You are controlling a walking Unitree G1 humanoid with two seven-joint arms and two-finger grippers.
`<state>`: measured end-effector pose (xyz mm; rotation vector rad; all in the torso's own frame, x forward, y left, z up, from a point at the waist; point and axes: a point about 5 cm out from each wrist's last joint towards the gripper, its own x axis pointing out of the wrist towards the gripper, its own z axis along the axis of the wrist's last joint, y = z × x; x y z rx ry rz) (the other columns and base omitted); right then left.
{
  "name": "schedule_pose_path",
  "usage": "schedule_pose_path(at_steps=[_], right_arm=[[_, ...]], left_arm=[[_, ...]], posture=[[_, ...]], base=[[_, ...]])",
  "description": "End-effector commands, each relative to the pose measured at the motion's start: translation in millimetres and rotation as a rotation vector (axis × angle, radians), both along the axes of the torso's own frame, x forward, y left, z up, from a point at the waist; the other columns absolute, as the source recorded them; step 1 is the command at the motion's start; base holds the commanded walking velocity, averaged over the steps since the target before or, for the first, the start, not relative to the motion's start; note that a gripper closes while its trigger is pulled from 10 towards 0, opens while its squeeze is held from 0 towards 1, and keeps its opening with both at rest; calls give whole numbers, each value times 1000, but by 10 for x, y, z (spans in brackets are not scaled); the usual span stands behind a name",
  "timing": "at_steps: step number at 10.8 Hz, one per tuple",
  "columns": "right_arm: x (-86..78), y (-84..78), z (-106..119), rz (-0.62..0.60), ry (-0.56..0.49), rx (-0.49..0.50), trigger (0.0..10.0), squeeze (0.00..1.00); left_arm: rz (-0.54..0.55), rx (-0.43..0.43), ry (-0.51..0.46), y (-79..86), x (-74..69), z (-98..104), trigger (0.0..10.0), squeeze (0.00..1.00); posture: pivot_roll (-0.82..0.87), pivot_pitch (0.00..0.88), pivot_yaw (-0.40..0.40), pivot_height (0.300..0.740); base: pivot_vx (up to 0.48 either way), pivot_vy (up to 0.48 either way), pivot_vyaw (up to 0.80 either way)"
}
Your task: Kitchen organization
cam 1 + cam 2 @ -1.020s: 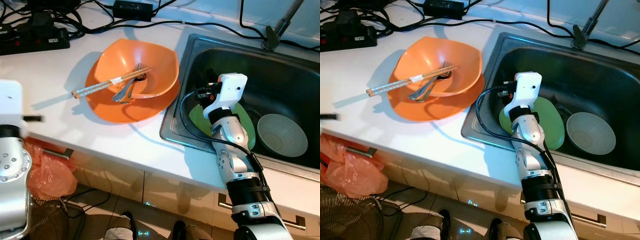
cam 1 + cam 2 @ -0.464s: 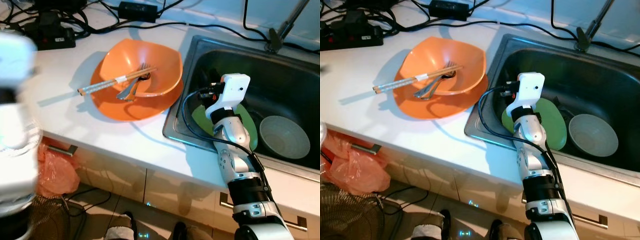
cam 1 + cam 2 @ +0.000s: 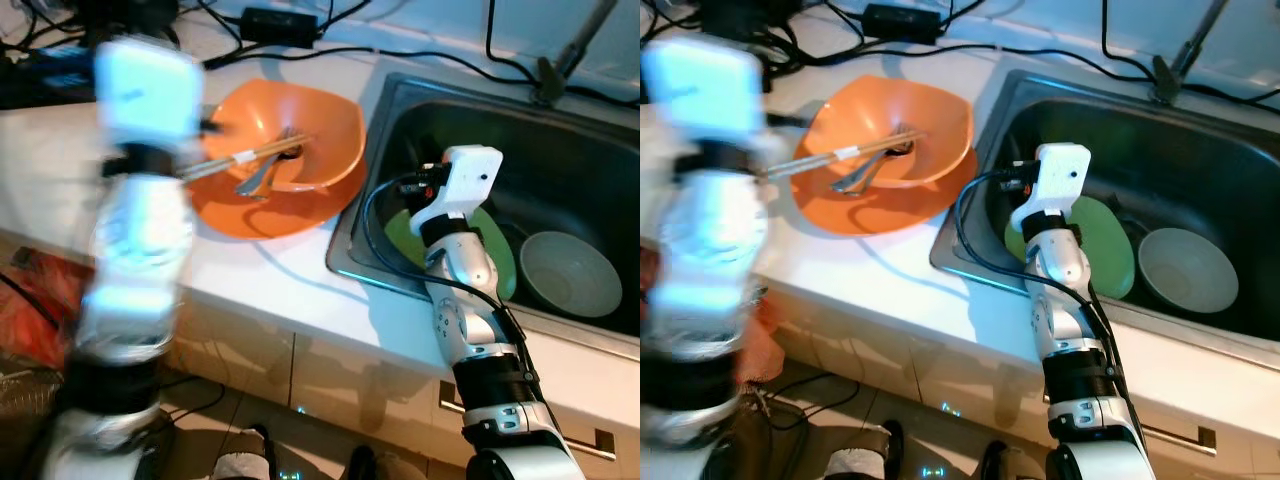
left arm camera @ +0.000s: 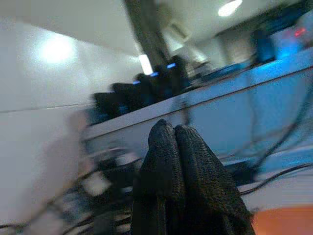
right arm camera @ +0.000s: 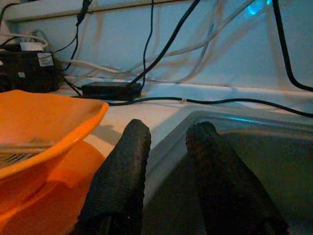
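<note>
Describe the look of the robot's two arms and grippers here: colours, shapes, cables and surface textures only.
The right arm is built of rounded silver segments with black joint collars, topped by a white boxy wrist housing; a black cable loops from it. The right gripper has two long black fingers with a coarse, woven-looking texture. The left arm, blurred, looks silver with a white boxy wrist housing and dark bands. The left gripper shows the same black textured fingers.

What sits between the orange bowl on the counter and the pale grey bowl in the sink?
In the right eye view, the sink's steel rim, the right arm and a green plate lie between the orange bowl and the pale grey bowl.
</note>
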<state>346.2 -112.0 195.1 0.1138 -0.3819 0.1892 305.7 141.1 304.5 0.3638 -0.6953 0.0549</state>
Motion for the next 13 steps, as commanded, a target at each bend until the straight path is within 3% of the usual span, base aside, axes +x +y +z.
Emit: schedule_pose_path(at_steps=[1, 4, 6, 8, 9, 10, 13], right_arm=[[-22, -72, -80, -29, 16, 24, 10000, 0], [-31, -113, -30, -46, -18, 50, 10000, 0], [-31, -117, -11, -47, -30, 57, 10000, 0], [-32, -130, 1, -50, -39, 59, 10000, 0], [-35, -135, 17, -52, -47, 63, 10000, 0], [-42, -169, 63, -65, -69, 62, 10000, 0], [-43, -278, 191, -102, -114, 49, 10000, 0]], left_arm=[[-55, -5, -19, -60, -2, 47, 10000, 0], [-322, -68, 23, -337, 32, 32, 10000, 0], [-493, -35, 32, -592, -41, 49, 10000, 0], [-620, -69, 70, -730, -52, -29, 10000, 0], [-586, -68, 132, -748, -13, -176, 10000, 0], [-547, -137, 167, -711, 37, -339, 10000, 0], [-499, -160, 191, -649, 101, -450, 10000, 0]], posture=[[274, 153, -10, 740], [263, 153, -5, 740], [262, 151, -6, 740], [255, 153, -10, 740], [245, 155, -13, 740], [239, 157, -16, 740], [224, 159, -16, 740]], base=[[0, 0, 0], [0, 0, 0], [0, 0, 0], [0, 0, 0], [0, 0, 0], [0, 0, 0], [0, 0, 0]])
